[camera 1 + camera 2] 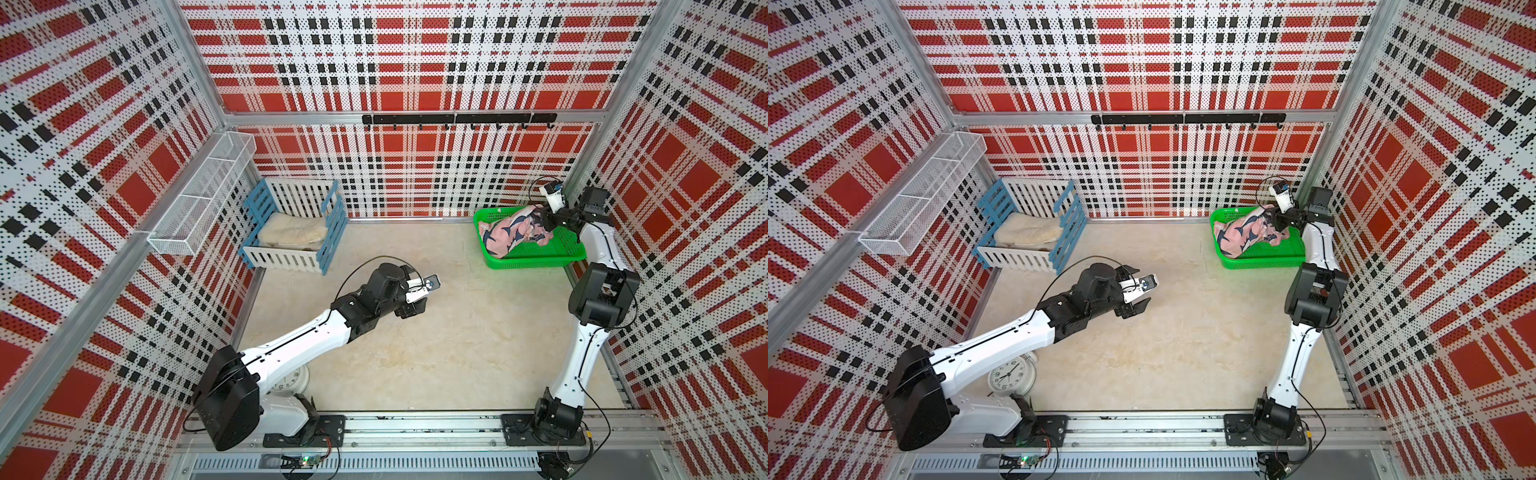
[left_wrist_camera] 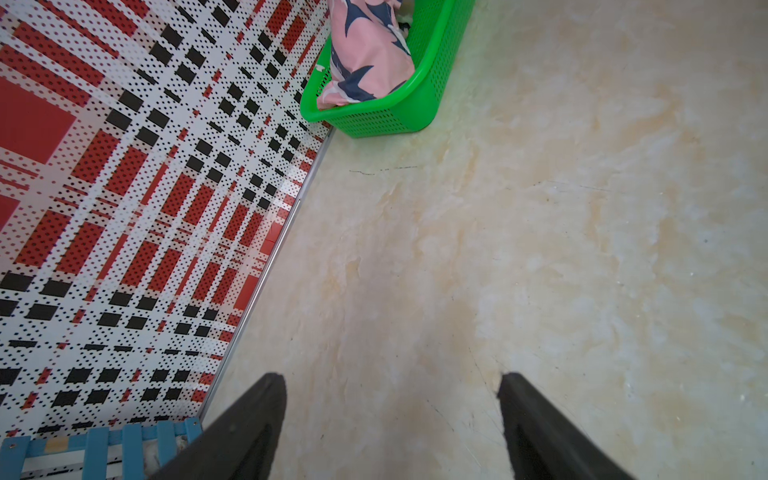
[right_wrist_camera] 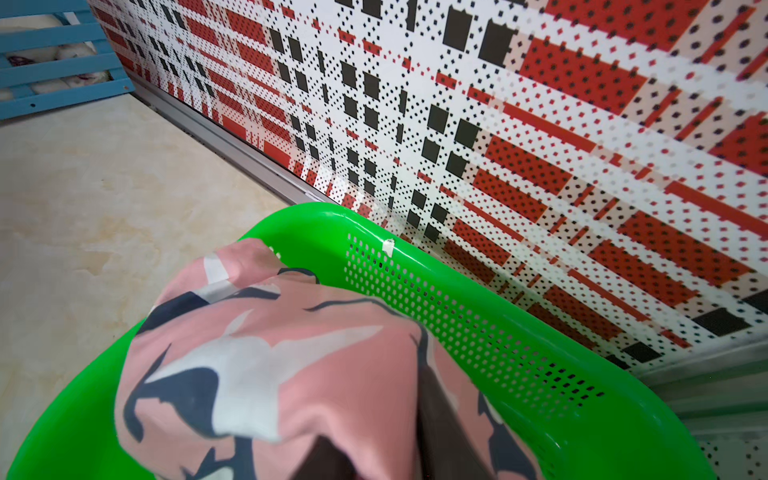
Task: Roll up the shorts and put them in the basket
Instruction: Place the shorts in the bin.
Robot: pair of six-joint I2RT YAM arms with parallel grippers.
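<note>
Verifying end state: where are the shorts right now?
In a top view, the shorts lie bunched in the green basket at the table's far right corner, by the back wall, with the right tool at their right-hand end.

The left arm (image 1: 299,338) and right arm (image 1: 582,357) share white shells, black joint housings, thin black cables.

Pink shark-print fabric shorts (image 1: 1241,237) lie bundled in a green perforated plastic basket (image 1: 1262,261), upper right. The right hand (image 1: 1277,222) touches them.
</note>
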